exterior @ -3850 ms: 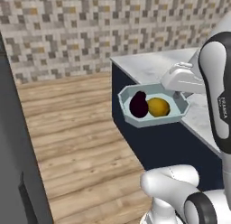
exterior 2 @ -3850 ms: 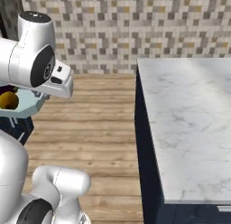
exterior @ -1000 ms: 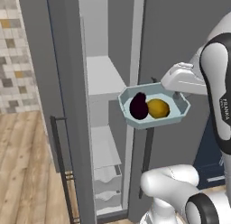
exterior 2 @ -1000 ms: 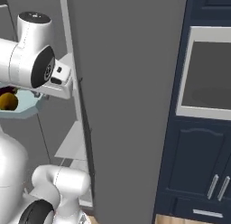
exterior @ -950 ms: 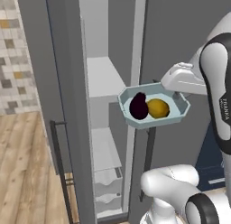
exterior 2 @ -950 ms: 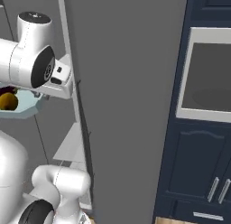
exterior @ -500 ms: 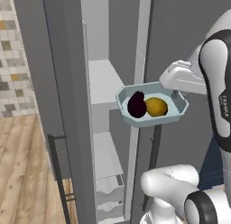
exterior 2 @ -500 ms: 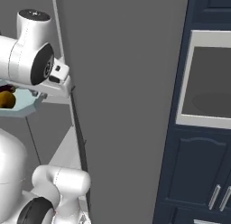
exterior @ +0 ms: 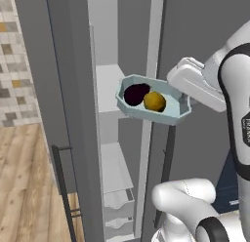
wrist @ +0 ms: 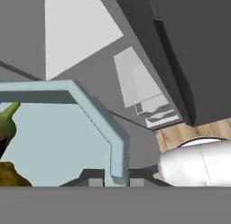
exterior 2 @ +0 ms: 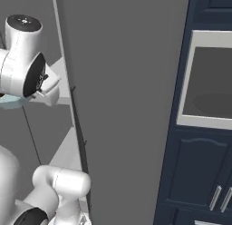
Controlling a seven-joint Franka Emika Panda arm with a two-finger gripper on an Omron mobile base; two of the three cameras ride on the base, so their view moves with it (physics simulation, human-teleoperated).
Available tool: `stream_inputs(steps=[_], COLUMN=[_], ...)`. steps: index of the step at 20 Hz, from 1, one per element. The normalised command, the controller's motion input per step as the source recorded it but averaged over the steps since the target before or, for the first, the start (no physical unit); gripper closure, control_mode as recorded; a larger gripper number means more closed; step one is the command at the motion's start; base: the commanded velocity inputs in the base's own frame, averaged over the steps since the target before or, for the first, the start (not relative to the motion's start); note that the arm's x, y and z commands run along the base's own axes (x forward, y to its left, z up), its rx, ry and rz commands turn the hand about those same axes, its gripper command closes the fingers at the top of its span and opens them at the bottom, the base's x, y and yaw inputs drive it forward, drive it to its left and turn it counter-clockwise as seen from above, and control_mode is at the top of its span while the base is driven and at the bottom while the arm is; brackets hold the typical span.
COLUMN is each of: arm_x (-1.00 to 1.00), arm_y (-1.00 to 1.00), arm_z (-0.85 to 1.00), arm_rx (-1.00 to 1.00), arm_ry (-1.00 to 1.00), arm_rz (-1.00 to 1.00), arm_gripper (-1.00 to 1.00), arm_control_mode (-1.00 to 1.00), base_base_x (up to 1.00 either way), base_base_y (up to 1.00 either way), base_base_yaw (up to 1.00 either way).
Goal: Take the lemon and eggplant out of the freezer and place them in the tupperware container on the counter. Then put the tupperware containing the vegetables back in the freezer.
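Two items, the eggplant (exterior: 135, 93) and the lemon (exterior: 155, 101), lie side by side and touching inside the tupperware container (exterior: 173, 115), which is held in the air in front of the open freezer (exterior: 110, 80), level with its upper white shelf (exterior: 108, 85). The gripper (wrist: 112, 181) holds the container by its rim: in the hand view the jaws are clamped narrowly on the rim wall, one finger tip on each side of it, and in the left base view the white hand meets the container's right edge. The freezer door (exterior: 66, 119) stands open to the left, its dark handle (exterior: 62, 187) low down; white drawers (exterior: 118, 211) sit at the bottom of the compartment.

Handling, as judged: the container looks light and thin-walled, stiff enough to be carried from one edge, but a one-sided grip leaves the load hanging out from the jaws, so the tray may tip. The lemon is roundish and would roll, and the longer eggplant could slide, toward any lowered side. The rim is the natural place to hold; keeping it level while sliding onto the shelf seems essential.
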Motion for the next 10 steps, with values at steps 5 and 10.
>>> stream_inputs(steps=[5,10], arm_x=[0.00,0.29], arm_y=[0.20,0.32], arm_z=[0.00,0.00], arm_rx=[0.11,0.09], arm_ry=[0.00,0.02], arm_rz=[-0.49,-0.50], arm_gripper=[1.00,1.00], arm_control_mode=[-1.00,-1.00], base_base_x=[0.00,0.00], base_base_y=[0.00,0.00], base_base_yaw=[0.00,0.00])
